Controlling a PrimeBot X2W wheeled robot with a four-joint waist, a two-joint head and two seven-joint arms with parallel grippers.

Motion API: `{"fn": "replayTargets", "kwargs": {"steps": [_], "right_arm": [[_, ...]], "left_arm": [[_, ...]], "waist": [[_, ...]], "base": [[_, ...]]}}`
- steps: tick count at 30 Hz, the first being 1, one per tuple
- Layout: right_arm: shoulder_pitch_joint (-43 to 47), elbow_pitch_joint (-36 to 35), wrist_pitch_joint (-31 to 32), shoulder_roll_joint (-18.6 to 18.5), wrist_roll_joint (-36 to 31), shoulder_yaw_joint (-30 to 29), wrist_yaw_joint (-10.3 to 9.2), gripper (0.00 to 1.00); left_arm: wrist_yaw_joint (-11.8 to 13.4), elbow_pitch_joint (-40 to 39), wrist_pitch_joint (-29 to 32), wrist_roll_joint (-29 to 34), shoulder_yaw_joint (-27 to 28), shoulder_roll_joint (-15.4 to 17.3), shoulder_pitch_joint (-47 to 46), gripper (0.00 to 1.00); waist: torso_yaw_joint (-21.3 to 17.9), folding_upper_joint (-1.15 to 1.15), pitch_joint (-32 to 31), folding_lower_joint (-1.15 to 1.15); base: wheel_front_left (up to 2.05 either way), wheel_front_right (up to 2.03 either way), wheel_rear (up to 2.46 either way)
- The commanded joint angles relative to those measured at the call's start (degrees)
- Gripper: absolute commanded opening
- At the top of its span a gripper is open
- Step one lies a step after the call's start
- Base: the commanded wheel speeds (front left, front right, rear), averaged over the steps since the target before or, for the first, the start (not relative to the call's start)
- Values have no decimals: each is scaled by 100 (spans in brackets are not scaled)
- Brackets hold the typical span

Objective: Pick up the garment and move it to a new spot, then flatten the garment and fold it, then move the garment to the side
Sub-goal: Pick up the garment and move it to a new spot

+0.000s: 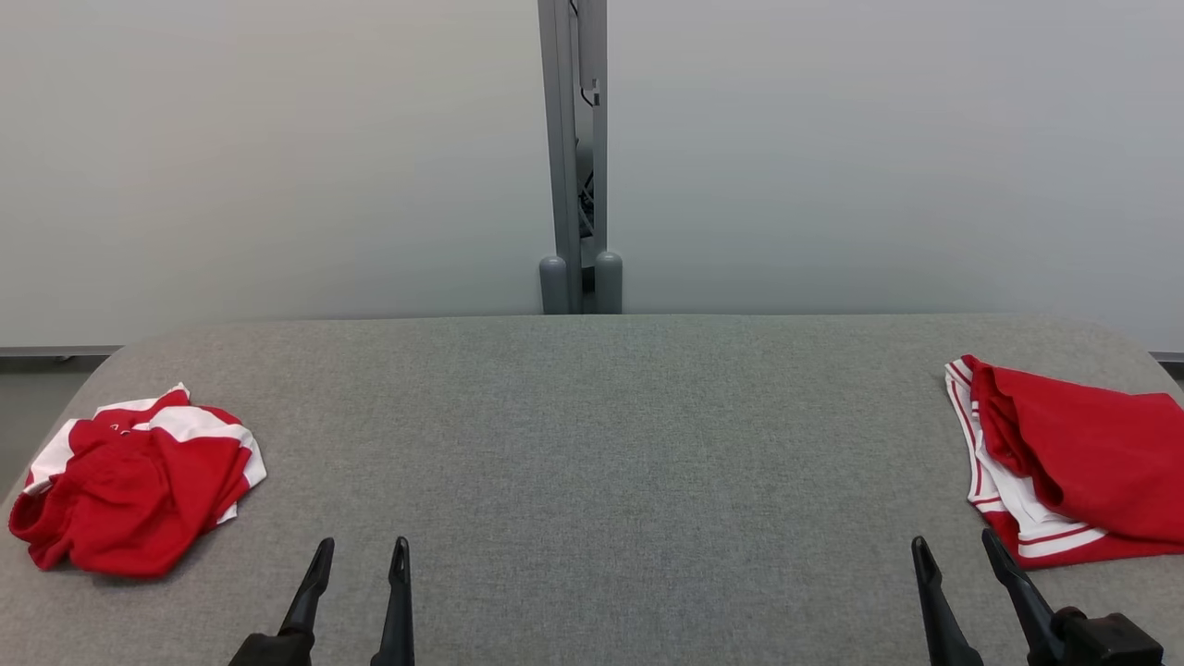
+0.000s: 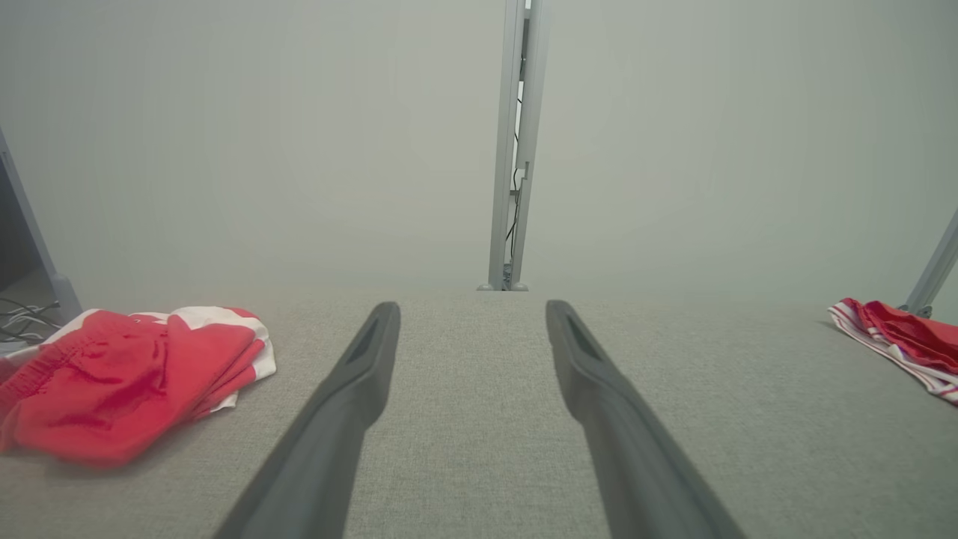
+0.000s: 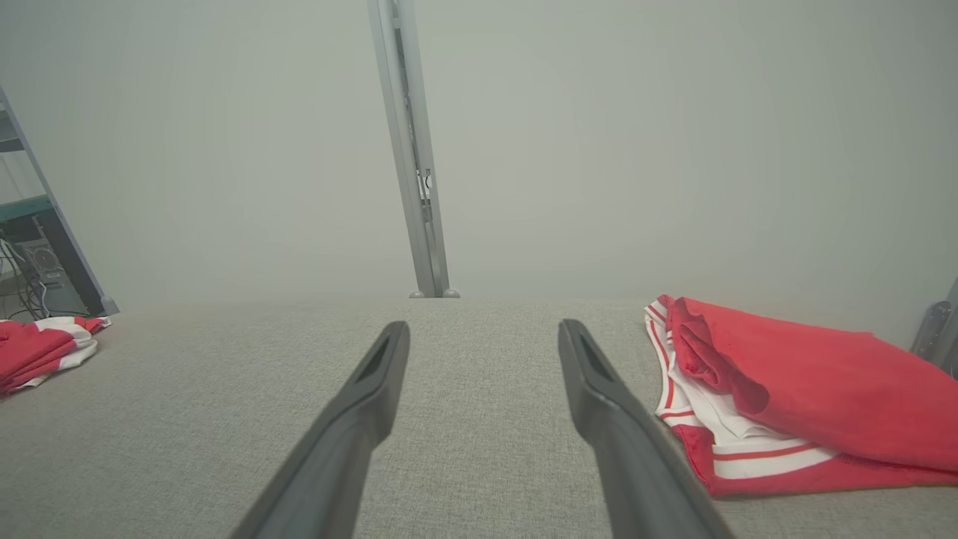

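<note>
Two red and white garments lie on the grey table (image 1: 592, 435). One garment (image 1: 139, 481) is crumpled at the left edge, also in the left wrist view (image 2: 127, 374) and far left in the right wrist view (image 3: 41, 348). A second garment (image 1: 1073, 462) lies folded over at the right edge, seen too in the right wrist view (image 3: 793, 389) and left wrist view (image 2: 898, 337). My left gripper (image 1: 361, 555) stands open near the front edge, right of the crumpled garment, holding nothing (image 2: 471, 311). Low at the right, my right gripper (image 1: 953, 550) is open and empty (image 3: 483, 333), just left of the folded garment.
A grey upright post (image 1: 575, 157) stands behind the table's far edge against a pale wall. A shelf with cables (image 3: 34, 262) shows beyond the table's left end. The table's wide middle lies between the two garments.
</note>
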Motion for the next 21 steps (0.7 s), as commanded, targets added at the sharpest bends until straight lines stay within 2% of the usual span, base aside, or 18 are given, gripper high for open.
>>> {"fn": "replayTargets", "kwargs": {"steps": [1,15,21], "right_arm": [[49,9,-4,1,30,2,-2,100],[77,63,-4,13,62,8,-2,100],[29,50,-4,11,121,2,-2,100]], "left_arm": [[-18,16,-20,-19,14,15,46,100],[23,81,-20,-67,-116,15,5,100],[19,56,-20,-17,-90,16,-70,100]], "waist": [[6,0,-20,0],[89,0,-31,0],[326,0,7,0]], "base": [[0,0,0],[0,0,0],[0,0,0]]}}
